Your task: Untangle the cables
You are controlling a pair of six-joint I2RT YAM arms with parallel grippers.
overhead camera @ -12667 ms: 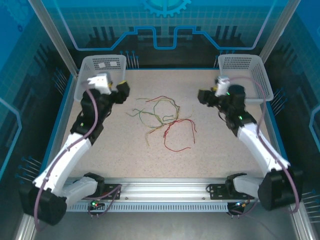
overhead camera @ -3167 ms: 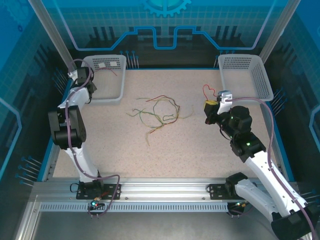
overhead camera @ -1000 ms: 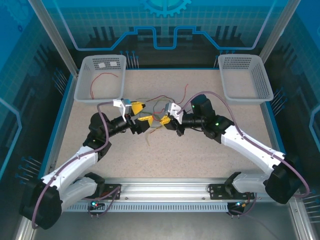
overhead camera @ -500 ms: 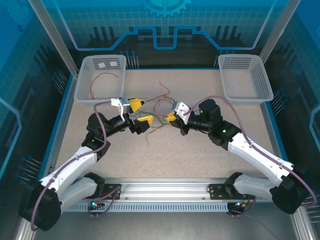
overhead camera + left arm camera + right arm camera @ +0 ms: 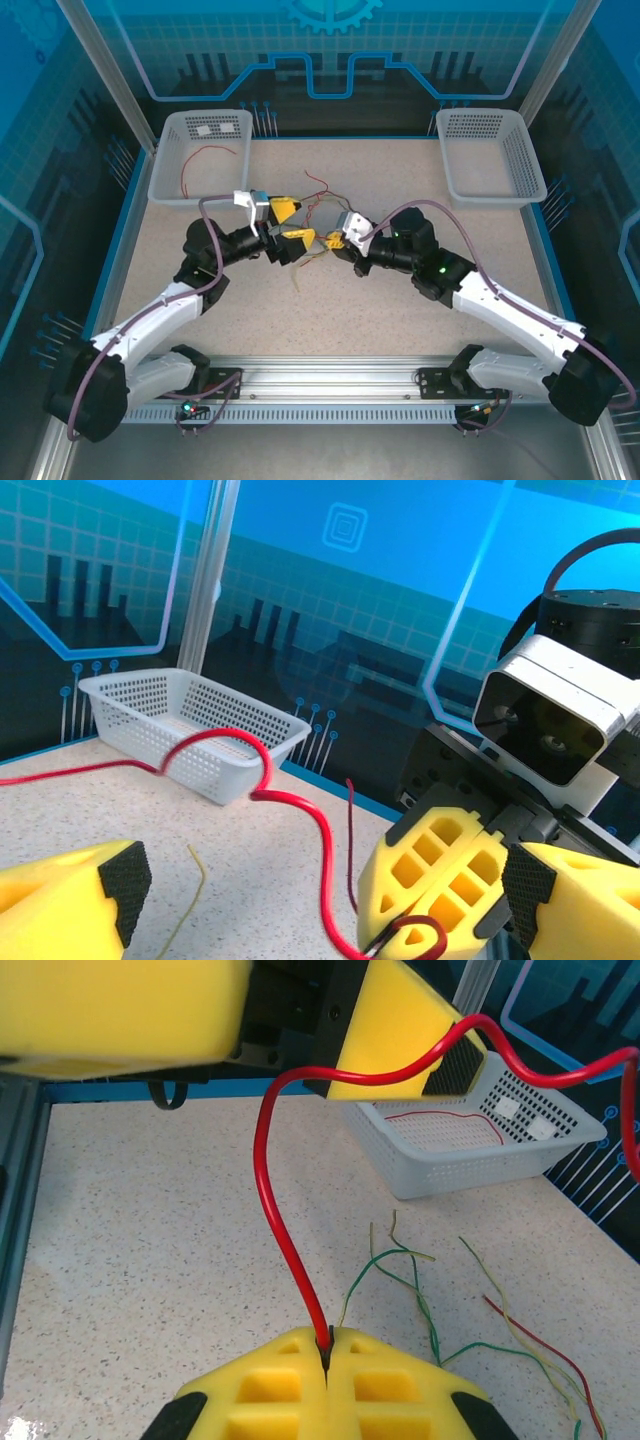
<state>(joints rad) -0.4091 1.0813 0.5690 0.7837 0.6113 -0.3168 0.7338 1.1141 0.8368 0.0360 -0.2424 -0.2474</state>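
Red against the pale speckle: one red cable [image 5: 285,1230] rises in a curve from the right gripper [image 5: 327,1345], whose yellow jaws are clenched tight on it. From there it arches up to the left gripper [image 5: 291,223], which stands released, its fingers [image 5: 60,905] spread wide with the cable running through the gap between them. Whether it brushes a pad I cannot tell.

Both grippers meet over the middle of the worktop [image 5: 420,330], a little toward its far edge. Just beyond them lie the other cables [image 5: 415,1290], yellow-green with some red, loosely crossed on the surface. A lone red wire [image 5: 205,160] lies in the basket [image 5: 200,198] at the far left corner.

These look very light and very thin, limp enough to drape but springy enough to keep their waves — so I would expect a pulled one to drag its neighbours wherever the bends hook together. A thin round wire could also slip sideways out of a grip that catches it only at the tip edge. The best hold seems to be square across the middle of the pads, on the free arch near the right gripper's pinch and clear of the heap. A slow, steady draw away from the crossings should then ease it out without a snag.
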